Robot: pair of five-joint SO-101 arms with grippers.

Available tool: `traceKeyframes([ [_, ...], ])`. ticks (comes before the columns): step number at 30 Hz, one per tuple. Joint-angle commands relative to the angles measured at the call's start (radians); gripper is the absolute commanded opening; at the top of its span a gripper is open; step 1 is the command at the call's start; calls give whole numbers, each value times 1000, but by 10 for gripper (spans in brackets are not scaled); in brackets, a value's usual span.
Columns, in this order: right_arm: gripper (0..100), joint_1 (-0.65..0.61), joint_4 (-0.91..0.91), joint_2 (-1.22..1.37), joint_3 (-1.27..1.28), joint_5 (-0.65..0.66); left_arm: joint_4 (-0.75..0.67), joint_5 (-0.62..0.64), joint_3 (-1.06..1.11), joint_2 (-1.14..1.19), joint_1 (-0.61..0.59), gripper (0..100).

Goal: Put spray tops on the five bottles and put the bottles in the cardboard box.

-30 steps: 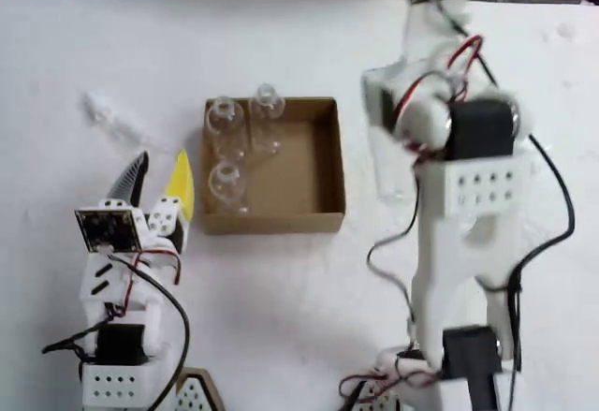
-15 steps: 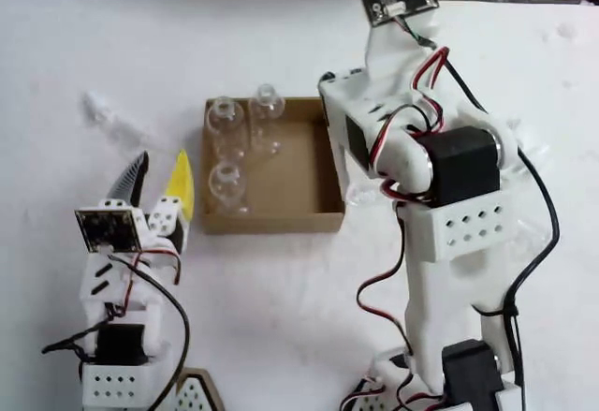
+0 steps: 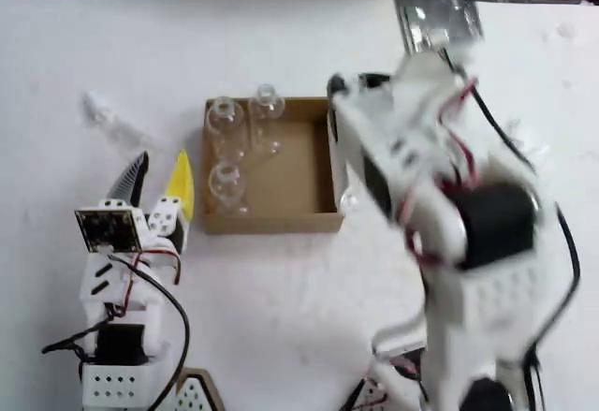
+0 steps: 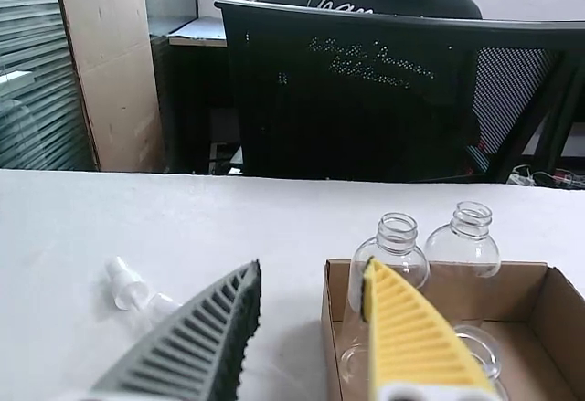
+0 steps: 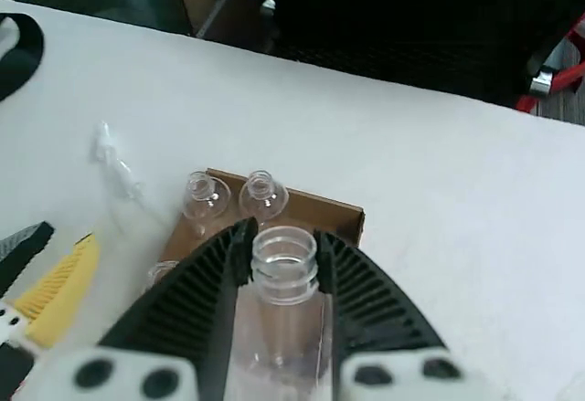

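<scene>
Where the white table (image 3: 281, 46) stretches away at far left, a clear spray top (image 3: 105, 113) lies by itself, well apart from the cardboard box (image 3: 281, 221). Nearer the front edge, the left gripper (image 3: 161, 160) sits low over the table just beside the box's left wall. Its grey and yellow fingers are spread in a wide V with nothing between them. Three open-mouthed bottles (image 3: 226, 119) stand upright inside the box along its left side, two at the far corner and one nearer the front. Over the box's right wall hangs the right arm (image 3: 440, 196), blurred in the high view. In its wrist view the right gripper (image 5: 283, 234) is closed snugly on the upper part of a fourth clear bottle (image 5: 285, 269), held upright over the box.
</scene>
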Motion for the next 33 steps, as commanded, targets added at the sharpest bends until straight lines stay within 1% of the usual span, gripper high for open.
traceKeyframes([
  [1, 16, -74, -93, -194, 184, -11, -21, -14, -3, -7, 10, 176],
  [4, 16, -90, -298, -357, 448, -6, -21, -14, -3, -7, 10, 176],
  [8, 15, -88, -699, -585, 848, -2, -21, -14, -3, -7, 5, 176],
  [10, 15, -88, -865, -674, 1000, -2, -21, -14, -3, -7, 5, 176],
  [11, 15, -87, -917, -699, 1054, -2, -21, -14, -3, -7, 5, 176],
  [13, 15, -68, -966, -700, 1108, -2, -21, -14, -3, -7, 5, 176],
  [17, 15, -1, -1038, -604, 1120, -3, -21, -14, -3, -7, 10, 176],
  [21, 15, 42, -1176, -470, 1125, -3, -21, -14, -3, -7, 10, 176],
  [29, 15, 54, -1509, -91, 1125, -2, -21, -14, -3, -7, 5, 176],
  [33, 15, 53, -1616, 71, 1125, -2, -21, -14, -3, -7, 5, 176],
])
